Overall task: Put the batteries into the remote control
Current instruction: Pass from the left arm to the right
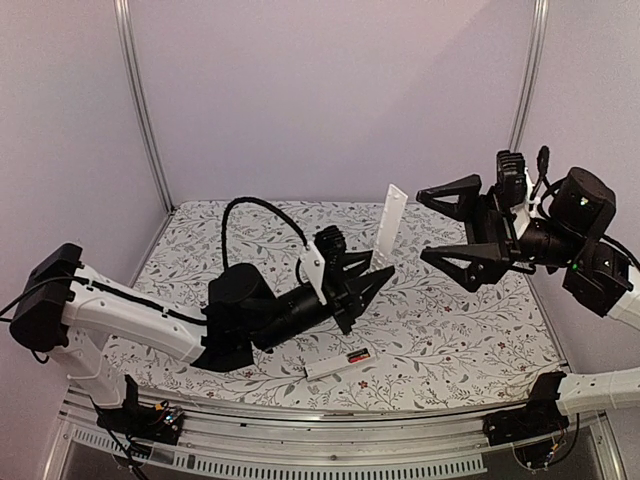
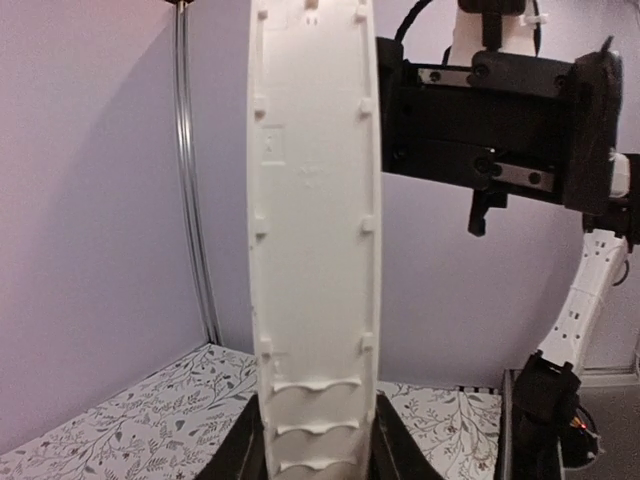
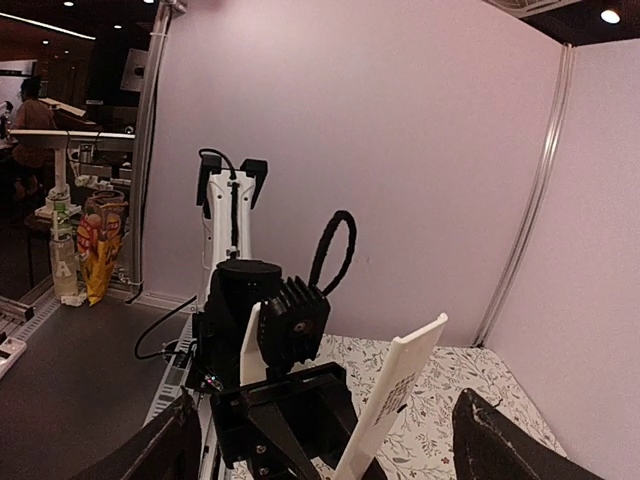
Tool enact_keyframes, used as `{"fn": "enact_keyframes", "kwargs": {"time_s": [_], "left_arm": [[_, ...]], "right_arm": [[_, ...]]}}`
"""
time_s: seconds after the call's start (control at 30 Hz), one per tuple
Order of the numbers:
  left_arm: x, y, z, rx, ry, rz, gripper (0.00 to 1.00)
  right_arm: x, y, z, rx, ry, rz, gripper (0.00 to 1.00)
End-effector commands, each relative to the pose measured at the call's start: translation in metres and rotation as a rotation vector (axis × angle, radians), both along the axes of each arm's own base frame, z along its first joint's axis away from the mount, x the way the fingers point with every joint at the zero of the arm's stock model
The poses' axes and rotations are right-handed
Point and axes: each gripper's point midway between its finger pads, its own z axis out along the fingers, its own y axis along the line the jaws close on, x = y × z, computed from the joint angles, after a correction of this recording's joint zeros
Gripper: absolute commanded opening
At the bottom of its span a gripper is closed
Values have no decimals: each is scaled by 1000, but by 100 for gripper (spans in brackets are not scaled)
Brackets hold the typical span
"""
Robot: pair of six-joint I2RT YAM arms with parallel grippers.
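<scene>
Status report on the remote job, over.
Left gripper shut on cover, held upright. Right gripper open, empty, midair. Remote flat on table, cover off. Nothing blocking it.

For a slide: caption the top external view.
Left gripper holds a white cover strip upright; right gripper hangs open beside it; remote control lies on the table.

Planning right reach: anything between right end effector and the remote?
Nothing visible sits directly between. The open right end effector is raised right of the remote control; the left end effector, holding the cover strip upright, borders that path.
</scene>
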Motion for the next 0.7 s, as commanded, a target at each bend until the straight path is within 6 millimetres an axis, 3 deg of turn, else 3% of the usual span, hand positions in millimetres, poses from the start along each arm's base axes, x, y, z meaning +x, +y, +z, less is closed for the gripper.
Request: {"fn": "enact_keyframes", "kwargs": {"time_s": [0.0, 0.13, 0.3, 0.4, 0.57, 0.67], "left_arm": [[-51, -7, 18, -31, -126, -236, 4], [-67, -12, 20, -25, -153, -301, 6], [-69, -16, 21, -20, -157, -302, 5], [-70, -19, 20, -16, -159, -306, 5], [-72, -21, 22, -22, -162, -314, 5], [-74, -22, 22, -19, -163, -324, 4]], "right_arm": [[-34, 6, -15, -90, -149, 203, 85], [-34, 12, -16, -113, -139, 243, 85], [-33, 20, -21, -129, -95, 282, 81], [-41, 20, -22, -126, -90, 337, 71], [-48, 18, -24, -127, -83, 384, 45], [-55, 16, -23, -124, -83, 422, 38]]}}
